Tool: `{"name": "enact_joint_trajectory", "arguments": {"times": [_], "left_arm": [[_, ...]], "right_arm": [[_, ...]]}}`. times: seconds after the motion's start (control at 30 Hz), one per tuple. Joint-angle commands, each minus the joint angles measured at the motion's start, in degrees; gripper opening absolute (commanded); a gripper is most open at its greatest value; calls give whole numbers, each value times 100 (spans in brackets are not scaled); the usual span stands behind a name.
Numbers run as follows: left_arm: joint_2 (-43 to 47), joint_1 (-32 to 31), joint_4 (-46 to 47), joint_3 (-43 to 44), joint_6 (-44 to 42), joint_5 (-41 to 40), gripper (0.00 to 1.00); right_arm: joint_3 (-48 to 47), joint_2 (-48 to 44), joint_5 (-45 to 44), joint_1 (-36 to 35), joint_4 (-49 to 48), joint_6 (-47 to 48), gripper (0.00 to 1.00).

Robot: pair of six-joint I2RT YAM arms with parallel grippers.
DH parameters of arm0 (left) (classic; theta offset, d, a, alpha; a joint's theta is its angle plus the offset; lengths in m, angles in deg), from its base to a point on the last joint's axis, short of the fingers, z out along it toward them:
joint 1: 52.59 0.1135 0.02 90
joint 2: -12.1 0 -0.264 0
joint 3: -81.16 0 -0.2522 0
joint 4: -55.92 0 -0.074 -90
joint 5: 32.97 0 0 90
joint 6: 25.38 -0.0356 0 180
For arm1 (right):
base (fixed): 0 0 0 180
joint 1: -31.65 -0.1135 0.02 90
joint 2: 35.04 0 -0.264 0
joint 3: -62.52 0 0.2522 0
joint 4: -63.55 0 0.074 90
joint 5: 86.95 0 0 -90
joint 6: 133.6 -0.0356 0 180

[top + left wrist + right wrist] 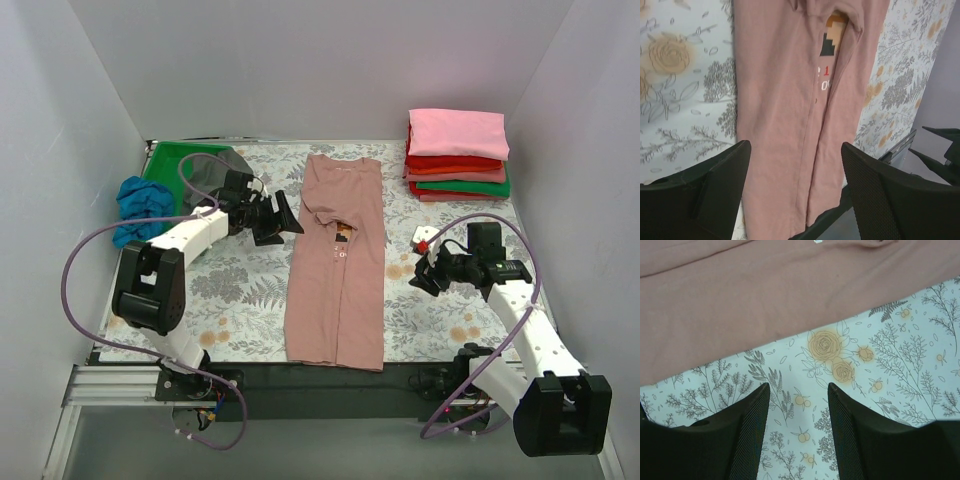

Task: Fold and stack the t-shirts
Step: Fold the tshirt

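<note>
A dusty-pink t-shirt [338, 265] lies in the middle of the table as a long strip, both sides folded inward, its pixel graphic [343, 232] showing in the gap. It also shows in the left wrist view [785, 100] and the right wrist view [765, 285]. A stack of folded t-shirts [457, 155], pink on top with red and green below, sits at the back right. A blue t-shirt [143, 205] is crumpled at the left and a grey one [218, 172] lies in the tray. My left gripper [290, 222] is open and empty beside the strip's left edge. My right gripper [422, 272] is open and empty right of the strip.
A green plastic tray [172, 160] stands at the back left. The floral table covering [240, 290] spans the table, with a dark front edge [320, 380]. White walls enclose three sides.
</note>
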Motion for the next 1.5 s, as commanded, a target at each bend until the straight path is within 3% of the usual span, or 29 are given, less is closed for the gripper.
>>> {"name": "enact_joint_trajectory", "arguments": {"times": [0.0,0.07,0.47,0.53,0.93,1.27,1.47], "left_arm": [[-222,-25,303,532,-220,28,71],[-591,-25,391,874,-194,-7,65],[-2577,-60,839,2475,701,195,52],[-2666,-95,857,2615,799,221,47],[-2517,-342,1155,2247,711,-113,42],[-2789,-386,1076,2484,826,-254,29],[-2877,-394,1050,2616,808,-227,28]], "right_arm": [[-78,32,629,93,-210,-354,57],[-43,76,663,102,-219,-346,57],[-17,226,646,189,-245,-337,56],[-17,226,637,198,-254,-337,56],[-219,769,1217,-4,-316,-416,54],[-96,656,1059,-4,-368,-451,54],[-96,683,1085,-4,-351,-451,54]]}}
